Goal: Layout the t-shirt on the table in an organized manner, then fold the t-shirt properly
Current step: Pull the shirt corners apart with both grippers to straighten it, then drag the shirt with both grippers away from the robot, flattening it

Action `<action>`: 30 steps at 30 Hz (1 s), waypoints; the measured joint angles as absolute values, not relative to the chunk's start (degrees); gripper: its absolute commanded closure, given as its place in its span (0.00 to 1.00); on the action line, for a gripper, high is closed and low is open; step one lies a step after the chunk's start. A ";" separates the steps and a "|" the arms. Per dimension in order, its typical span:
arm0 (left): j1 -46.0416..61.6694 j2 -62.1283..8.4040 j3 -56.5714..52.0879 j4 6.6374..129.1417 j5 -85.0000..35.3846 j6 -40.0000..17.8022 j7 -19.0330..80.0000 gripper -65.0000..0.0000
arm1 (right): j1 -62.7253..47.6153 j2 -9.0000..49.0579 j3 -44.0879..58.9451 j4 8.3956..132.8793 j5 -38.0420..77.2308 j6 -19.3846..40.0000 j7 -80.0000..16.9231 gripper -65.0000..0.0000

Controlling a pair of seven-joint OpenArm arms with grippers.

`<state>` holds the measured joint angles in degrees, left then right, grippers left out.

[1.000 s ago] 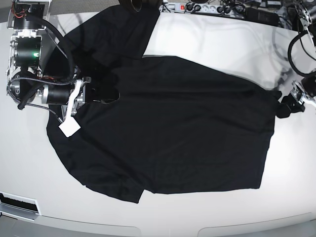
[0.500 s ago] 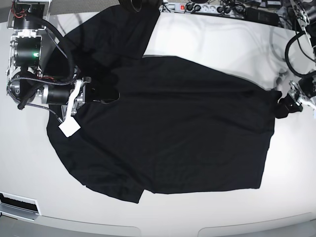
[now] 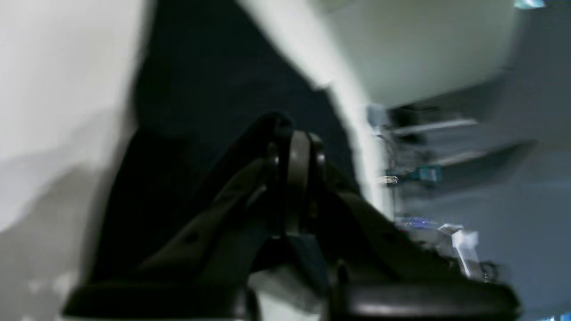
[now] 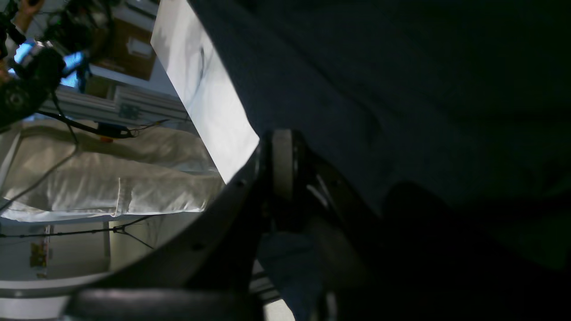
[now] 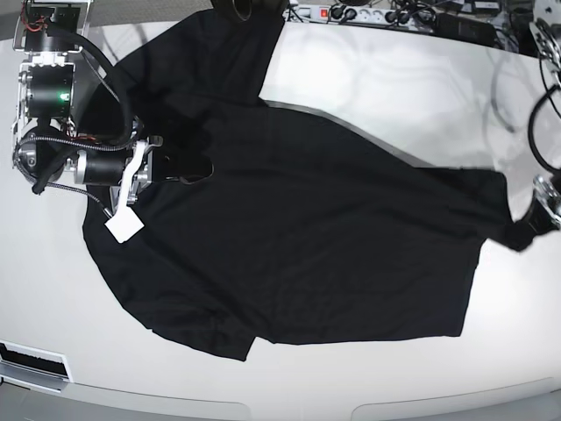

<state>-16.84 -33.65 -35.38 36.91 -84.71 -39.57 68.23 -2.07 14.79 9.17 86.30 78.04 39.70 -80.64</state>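
Right gripper (image 5: 188,167) jaws shut on nothing above the t-shirt (image 5: 298,237); left gripper (image 5: 530,232) jaws together on the hem corner, pulling outward. Shirt lies spread on the bench (image 5: 394,79), one sleeve off the far edge. Risk: overstretching makes the fabric slip from the left grip or dragging skews the layout.

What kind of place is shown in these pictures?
Probably a robotics lab or workshop: a white table carries a black t-shirt, a power strip with tangled cables lies at its far edge, and aluminium framing stands beyond it.
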 measured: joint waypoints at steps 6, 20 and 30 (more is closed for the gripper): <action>-14.35 -33.76 -35.33 36.67 -83.57 -39.55 71.02 1.00 | -3.40 14.90 9.17 94.37 81.65 39.70 -80.82 1.00; -9.21 -33.78 -35.33 36.75 -83.59 -39.53 69.65 1.00 | -29.12 15.20 23.40 115.59 75.00 39.70 -80.88 1.00; -9.08 -33.78 -35.33 36.71 -83.59 -39.53 69.45 1.00 | -30.94 8.49 36.97 101.36 53.84 39.75 -66.59 1.00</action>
<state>-9.08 -33.78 -35.33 36.71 -83.59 -39.53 69.45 -30.94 8.49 36.97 101.36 53.84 39.75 -66.59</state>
